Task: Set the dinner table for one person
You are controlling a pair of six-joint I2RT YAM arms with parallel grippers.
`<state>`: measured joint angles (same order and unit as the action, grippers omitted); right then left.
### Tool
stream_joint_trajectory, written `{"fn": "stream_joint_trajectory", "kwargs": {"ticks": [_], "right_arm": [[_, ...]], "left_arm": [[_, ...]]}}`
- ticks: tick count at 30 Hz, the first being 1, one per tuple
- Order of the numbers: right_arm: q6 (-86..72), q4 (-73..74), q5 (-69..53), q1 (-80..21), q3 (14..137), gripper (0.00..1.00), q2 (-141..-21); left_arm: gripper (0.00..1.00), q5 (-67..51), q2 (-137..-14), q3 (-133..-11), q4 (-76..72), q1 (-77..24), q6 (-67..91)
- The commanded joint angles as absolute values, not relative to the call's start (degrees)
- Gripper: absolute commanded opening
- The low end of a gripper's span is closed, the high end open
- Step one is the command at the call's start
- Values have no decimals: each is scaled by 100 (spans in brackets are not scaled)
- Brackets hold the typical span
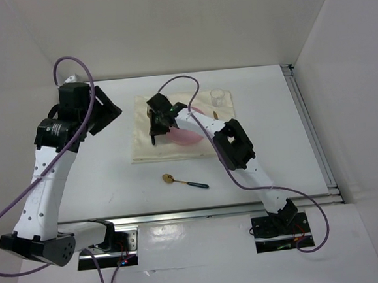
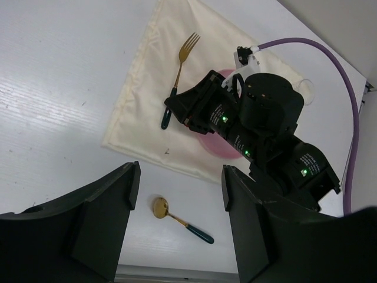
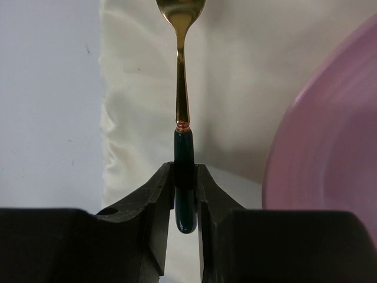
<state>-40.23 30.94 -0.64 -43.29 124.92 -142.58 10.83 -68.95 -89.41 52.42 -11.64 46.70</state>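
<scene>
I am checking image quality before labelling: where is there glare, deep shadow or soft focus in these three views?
Top external: even light, soft shadows, reflections on the glossy strip between the arm bases. Left wrist: the near left fingers are dark and soft, the fork sharp. Right wrist: the right fingers are black with no detail, the pink plate slightly soft.

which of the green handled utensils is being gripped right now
The fork: its green handle is clamped in the right tool, beside the pink plate. The spoon lies loose on the bare dinner table, touched by nothing.
</scene>
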Motion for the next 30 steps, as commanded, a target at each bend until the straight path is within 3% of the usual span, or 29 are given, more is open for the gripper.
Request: {"fn": "stream_joint_trajectory", "kwargs": {"ticks": [1, 2, 6, 14, 20, 26, 30], "right_arm": [[-4228, 2874, -132, -4324, 12814, 17, -14282], [-4228, 2874, -132, -4324, 12814, 29, -14282], [-4228, 2602, -132, -4324, 12455, 48, -14019], [-3719, 2320, -246, -4324, 11472, 50, -12344], [-2217, 1854, -711, -4324, 8611, 50, -10218], [-1626, 2794, -606, -4526, 6481, 54, -8844], [-1556, 3041, -397, -4842, 5873, 66, -8631]], "left_arm": [[74, 1063, -6935, -9070, 5221, -1125, 4588], [74, 1063, -6935, -9070, 5221, -1125, 4588], [74, 1011, -6935, -9070, 5221, -1125, 4536], [74, 1011, -6987, -9175, 5273, -1125, 4474], [76, 923, -7303, -9289, 5212, -1073, 4192], [76, 862, -7655, -9150, 5186, -1072, 4087], [76, 861, -7655, -9018, 5106, -1020, 4034]]}}
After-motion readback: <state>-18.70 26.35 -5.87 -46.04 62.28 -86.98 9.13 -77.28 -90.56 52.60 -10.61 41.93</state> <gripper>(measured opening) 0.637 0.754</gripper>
